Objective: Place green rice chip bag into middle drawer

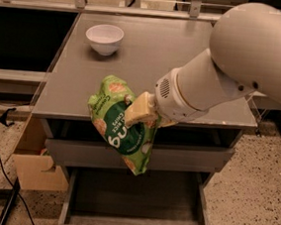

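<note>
Hanging past the tabletop point(195, 60) edge, above the open middle drawer point(137, 200): green rice chip bag point(110, 127) in clamped gripper point(140, 110) fingers point(134, 115).

**One high camera, tilted down over the cabinet**

A single view looks down from above and in front of the cabinet, facing its back edge. The gripper point(139, 113), clamped on the green rice chip bag point(114, 134), sits close, near mid-frame. Beyond the jaws lies the cabinet top point(156, 51) with a white bowl point(104, 38). Below them, the open middle drawer point(137, 199) reaches the bottom edge.
</note>
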Motion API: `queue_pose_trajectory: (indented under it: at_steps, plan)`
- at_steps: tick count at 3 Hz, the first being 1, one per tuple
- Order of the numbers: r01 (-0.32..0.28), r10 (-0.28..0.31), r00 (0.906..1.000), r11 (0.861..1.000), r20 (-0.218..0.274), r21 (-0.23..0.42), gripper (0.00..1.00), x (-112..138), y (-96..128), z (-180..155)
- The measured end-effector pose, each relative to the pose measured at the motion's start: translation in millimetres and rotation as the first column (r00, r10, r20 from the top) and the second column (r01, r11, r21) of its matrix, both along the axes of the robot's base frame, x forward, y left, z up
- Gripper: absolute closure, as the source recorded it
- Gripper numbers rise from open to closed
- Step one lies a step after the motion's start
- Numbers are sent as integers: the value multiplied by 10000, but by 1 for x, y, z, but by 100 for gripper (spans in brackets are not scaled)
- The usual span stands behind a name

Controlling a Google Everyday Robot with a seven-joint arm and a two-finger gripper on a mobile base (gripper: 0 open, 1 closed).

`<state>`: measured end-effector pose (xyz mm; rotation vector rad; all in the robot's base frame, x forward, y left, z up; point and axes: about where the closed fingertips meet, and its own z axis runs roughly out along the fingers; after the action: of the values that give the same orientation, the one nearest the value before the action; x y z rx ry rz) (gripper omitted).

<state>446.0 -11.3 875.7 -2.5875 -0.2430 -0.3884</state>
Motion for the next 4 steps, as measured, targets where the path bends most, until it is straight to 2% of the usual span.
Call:
queue_pose_trajectory:
  at_steps: [1,2,3,4]
  plan:
    - [-193,193,9997,9998,-158,-48,100,2,-10,-8]
    - [-149,155,9990,9998,-417,144,100,-6,-36,-19]
    - [207,-180,9963,9993,-845,311,100,-26,-73,-32]
    - [693,-594,9889,9952,-1363,690,100,-47,-103,-54]
